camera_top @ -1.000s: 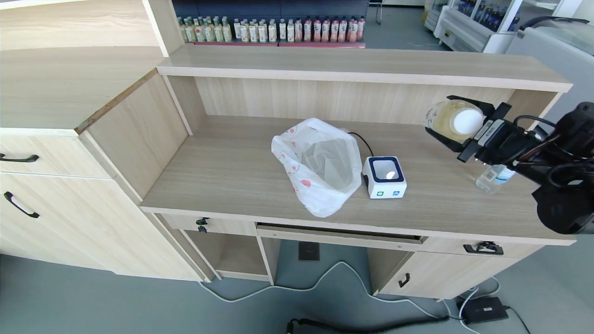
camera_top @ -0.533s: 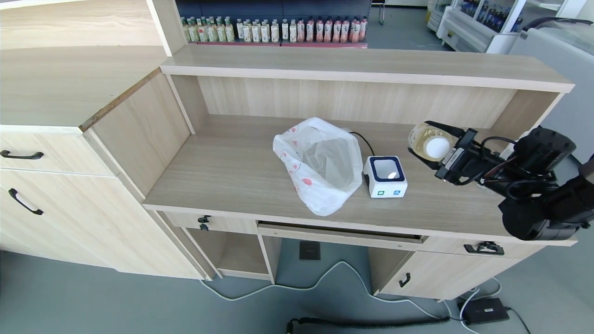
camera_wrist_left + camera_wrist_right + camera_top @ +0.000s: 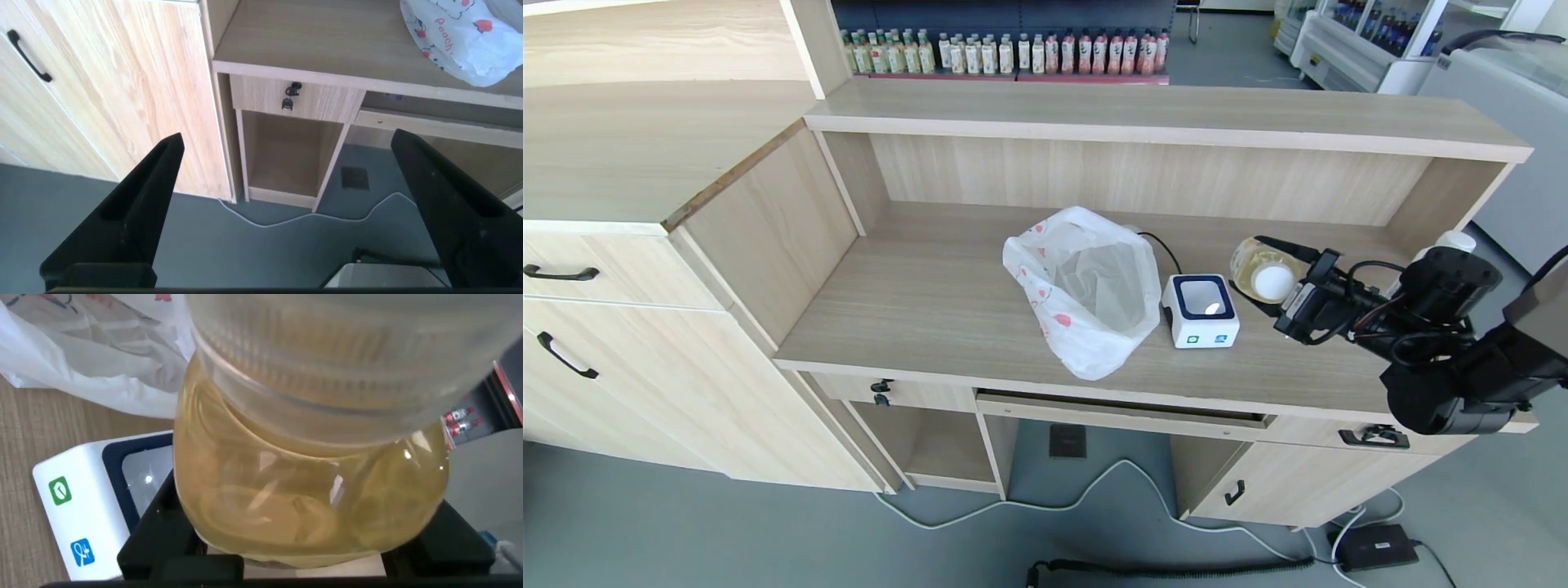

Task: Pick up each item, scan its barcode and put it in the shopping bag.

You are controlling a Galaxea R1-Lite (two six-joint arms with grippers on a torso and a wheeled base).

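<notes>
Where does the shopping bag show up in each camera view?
Head view: shopping bag on the counter, just left of the scanner.
Left wrist view: shopping bag at the counter's front edge.
Right wrist view: shopping bag beyond the held bottle, beside the scanner.
Shared landmark: the counter's wooden top.

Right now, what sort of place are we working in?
Most likely a small shop's checkout counter: a barcode scanner sits on the wooden counter beside an open shopping bag, rows of bottled drinks stand behind, and the right end effector holds a drink bottle near the scanner.
</notes>
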